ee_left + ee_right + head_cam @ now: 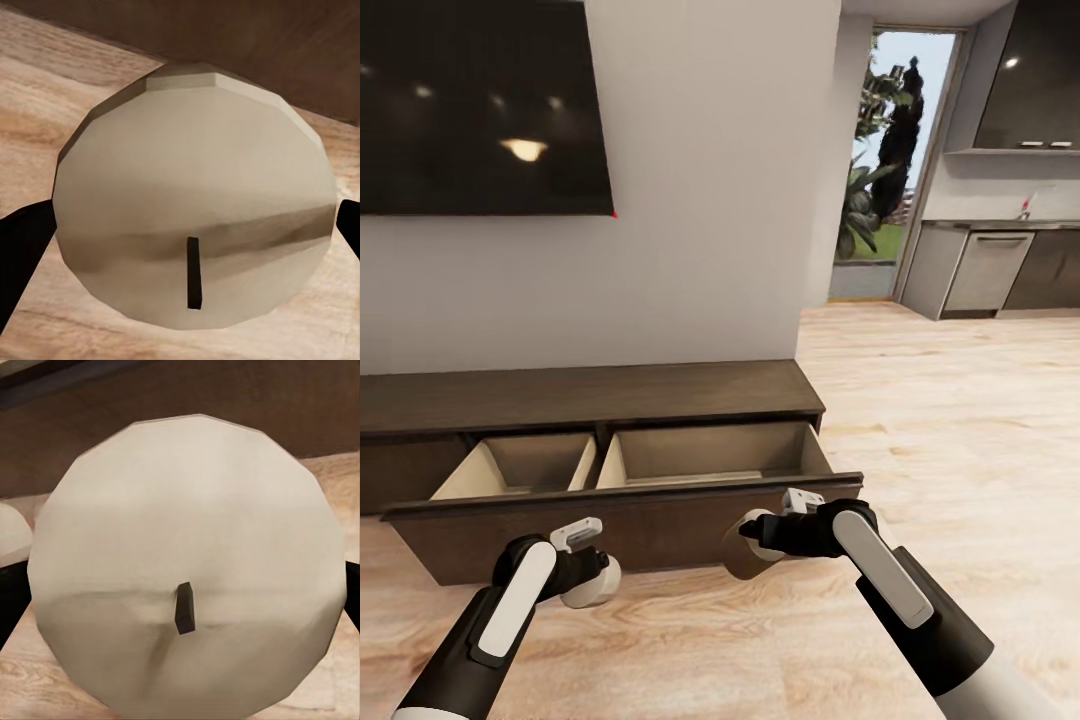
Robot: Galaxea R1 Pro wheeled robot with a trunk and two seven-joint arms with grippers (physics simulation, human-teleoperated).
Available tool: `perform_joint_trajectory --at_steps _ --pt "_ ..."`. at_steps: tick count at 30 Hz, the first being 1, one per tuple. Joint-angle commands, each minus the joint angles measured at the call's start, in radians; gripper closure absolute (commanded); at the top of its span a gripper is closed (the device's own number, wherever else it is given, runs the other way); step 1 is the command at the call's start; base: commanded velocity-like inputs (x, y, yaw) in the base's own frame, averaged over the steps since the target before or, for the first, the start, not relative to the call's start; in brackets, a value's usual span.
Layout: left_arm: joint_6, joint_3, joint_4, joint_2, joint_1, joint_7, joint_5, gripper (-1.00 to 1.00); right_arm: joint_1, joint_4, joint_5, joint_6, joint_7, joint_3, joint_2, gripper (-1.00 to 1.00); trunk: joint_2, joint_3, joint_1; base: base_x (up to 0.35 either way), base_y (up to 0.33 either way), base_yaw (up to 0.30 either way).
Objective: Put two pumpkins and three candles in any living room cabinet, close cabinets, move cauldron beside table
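Candles sit one in each gripper: the left gripper point(588, 582) pinches one candle point(196, 199), the right gripper point(755, 545) pinches the other candle point(191, 562), wicks facing the wrist cameras. Both hang low before the cabinet's point(590, 395) pulled-out drawer front point(630, 530); the open compartments lie up and beyond, the right arm nearer the wider one.

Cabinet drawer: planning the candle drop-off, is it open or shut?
Open. The cabinet drawer is pulled out, its pale interior exposed.

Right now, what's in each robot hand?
Left gripper: closed on a candle.
Right gripper: closed on another candle.
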Motion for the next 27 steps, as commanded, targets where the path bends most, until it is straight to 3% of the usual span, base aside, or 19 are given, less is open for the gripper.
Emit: perform_joint_trajectory --at_steps 1,7,15,27 --pt "0.001 -0.002 -0.001 0.001 -0.001 0.011 0.009 1.00 -0.001 -0.001 -0.010 -0.001 -0.011 0.002 -0.001 1.00 0.000 -0.001 0.000 0.000 0.000 0.022" --pt "0.001 -0.002 -0.001 0.001 -0.001 0.011 0.008 1.00 -0.001 -0.003 -0.012 -0.001 -0.011 0.000 -0.001 1.00 0.000 -0.001 0.000 0.000 0.000 0.005" --pt "0.001 -0.002 0.000 0.001 -0.001 0.011 0.008 1.00 -0.001 -0.001 -0.015 -0.001 -0.012 -0.001 -0.001 1.00 0.001 0.030 -0.004 0.000 0.000 0.000" --pt "0.002 -0.002 0.000 0.001 -0.001 0.011 0.009 1.00 -0.001 -0.001 -0.014 -0.001 -0.011 -0.001 -0.001 1.00 0.085 0.068 -0.050 0.000 0.000 0.000"
